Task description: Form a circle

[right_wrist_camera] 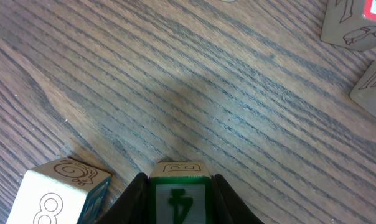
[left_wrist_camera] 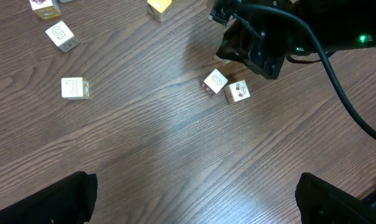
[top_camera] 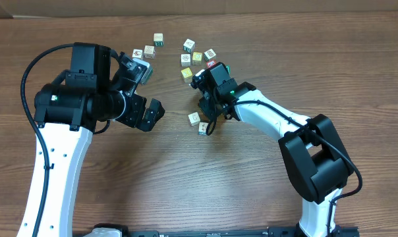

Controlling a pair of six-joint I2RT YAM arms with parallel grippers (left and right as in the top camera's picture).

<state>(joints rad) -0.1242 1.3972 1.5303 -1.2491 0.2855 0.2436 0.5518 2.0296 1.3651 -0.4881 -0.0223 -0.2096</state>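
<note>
Closest to R wrist cam: green-faced cube, tan top w/ a small box drawing, sitting btwn the R gripper fingers. Fingers are set narrow, both flush on the cube's sides w/ no gap seen, so it reads as gripped. Cube's underside is out of frame, so can't tell if it's off the table.

8 cube = ref pt. Tan, "8" on the near face, spiral on top, teal side face. Green-faced cube is just screen-right of it in the wrist view, w/ one finger btwn them. Ovhd hides the gripped cube under the R gripper; contact unclear. From the L wrist view the gripped cube is mostly hidden by the R gripper.

Circle status: these 2 cubes sit together, several others are loosely clustered.

Outward from 8 cube (ovhd):
- yellow cube: up-screen, near
- red-topped cube: up and slightly right, beside the R gripper body
- 4-cube cluster: further up
- 3 more cubes: up-left, well apart
- L wrist view: L cube and 5 cube, well left of 8 cube

L gripper: screen-left of 8 cube, approx level w/ it. Fingers at full spread, holding nothing, over bare wood table.
</note>
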